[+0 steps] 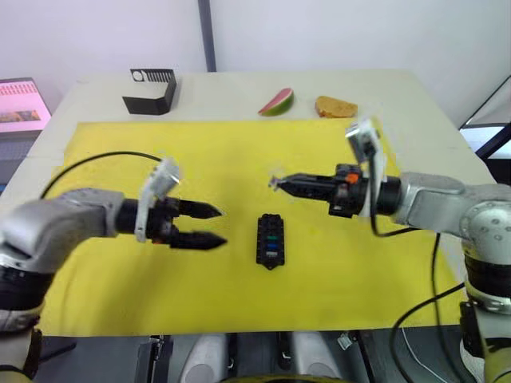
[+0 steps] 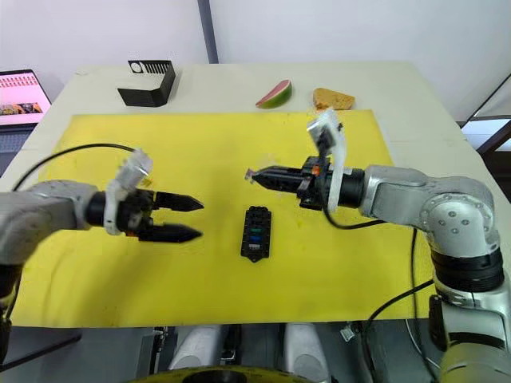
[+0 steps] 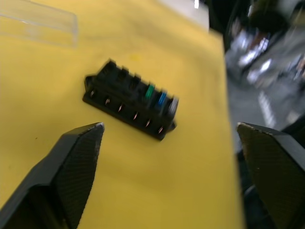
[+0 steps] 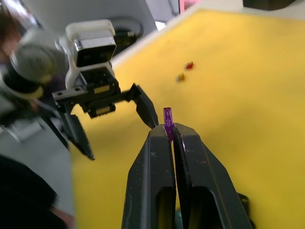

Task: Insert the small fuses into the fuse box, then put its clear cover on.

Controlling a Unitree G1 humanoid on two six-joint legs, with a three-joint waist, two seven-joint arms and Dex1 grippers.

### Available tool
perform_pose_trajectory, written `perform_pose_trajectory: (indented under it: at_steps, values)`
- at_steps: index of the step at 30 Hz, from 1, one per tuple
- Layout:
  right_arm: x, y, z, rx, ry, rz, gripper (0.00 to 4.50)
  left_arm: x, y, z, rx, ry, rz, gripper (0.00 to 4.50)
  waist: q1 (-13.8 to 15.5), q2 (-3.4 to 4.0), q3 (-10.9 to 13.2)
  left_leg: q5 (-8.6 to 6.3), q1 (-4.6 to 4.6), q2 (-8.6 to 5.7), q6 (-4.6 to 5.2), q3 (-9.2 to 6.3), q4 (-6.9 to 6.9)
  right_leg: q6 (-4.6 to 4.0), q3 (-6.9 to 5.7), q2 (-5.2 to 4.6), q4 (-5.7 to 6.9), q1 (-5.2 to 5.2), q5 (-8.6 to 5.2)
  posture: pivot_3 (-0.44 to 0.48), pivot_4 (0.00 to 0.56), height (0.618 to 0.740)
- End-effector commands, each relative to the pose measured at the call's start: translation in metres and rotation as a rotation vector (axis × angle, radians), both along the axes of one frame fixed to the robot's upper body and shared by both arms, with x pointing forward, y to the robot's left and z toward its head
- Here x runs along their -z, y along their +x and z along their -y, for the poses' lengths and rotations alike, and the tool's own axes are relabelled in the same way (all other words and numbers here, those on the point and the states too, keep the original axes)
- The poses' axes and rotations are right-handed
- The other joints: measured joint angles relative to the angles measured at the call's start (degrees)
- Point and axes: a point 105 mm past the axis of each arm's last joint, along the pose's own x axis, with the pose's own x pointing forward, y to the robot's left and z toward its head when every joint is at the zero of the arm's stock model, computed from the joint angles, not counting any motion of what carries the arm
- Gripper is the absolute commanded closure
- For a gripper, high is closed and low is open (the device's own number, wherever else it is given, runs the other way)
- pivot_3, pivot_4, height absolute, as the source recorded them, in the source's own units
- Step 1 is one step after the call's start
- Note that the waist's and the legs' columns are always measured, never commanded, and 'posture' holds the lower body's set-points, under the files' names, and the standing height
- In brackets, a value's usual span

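The black fuse box [image 1: 270, 239] lies on the yellow mat [image 1: 239, 144], mid-front, with green, blue and whitish small fuses [image 3: 161, 98] seated at one end of its slots. My right gripper [image 1: 276, 183] hovers above and just behind the box, shut on a violet fuse [image 4: 167, 120] that sticks out of its tips. To the box's left my left gripper [image 1: 217, 226] is open and empty, its tips pointing at the box. The clear cover [image 3: 40, 24] lies on the mat beyond the box in the left wrist view. Loose red [image 4: 189, 65] and amber [image 4: 180, 77] fuses rest on the mat.
A black angular holder [image 1: 150, 90] with white markings stands at the back left of the table. A watermelon slice [image 1: 276, 102] and a brown bread-like piece [image 1: 335, 106] lie at the back. A screen [image 1: 20, 104] sits off the table's left edge.
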Motion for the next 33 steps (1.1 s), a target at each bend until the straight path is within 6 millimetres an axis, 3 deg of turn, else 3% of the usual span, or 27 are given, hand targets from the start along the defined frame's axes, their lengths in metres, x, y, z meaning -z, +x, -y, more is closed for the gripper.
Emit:
perform_pose_trajectory:
  at_steps: [1,11,33]
  values:
    - [0.006,-0.004,-0.004,-0.041,-0.114,0.164,4.50,0.004,-0.003,0.015,0.120,0.030,0.173,0.05,0.06,0.01,0.01,-0.01,0.00,0.00,0.01,0.00,0.00,0.00,0.00,-0.03,0.00,-0.01,0.00,0.000,0.150,0.740]
    - [0.050,-0.006,-0.004,-0.144,-0.375,0.341,4.50,0.020,0.017,0.033,0.128,0.081,0.322,0.05,0.00,0.00,0.02,-0.02,-0.02,0.01,0.03,-0.01,0.01,0.16,-0.01,-0.04,0.00,-0.04,0.09,0.000,0.150,0.740]
    - [0.070,0.007,-0.002,-0.180,-0.455,0.382,4.50,0.021,0.024,0.039,0.104,0.078,0.362,0.05,0.11,-0.01,0.02,-0.01,-0.02,0.00,0.01,-0.01,0.07,0.19,-0.02,0.00,0.06,-0.03,0.11,0.000,0.150,0.740]
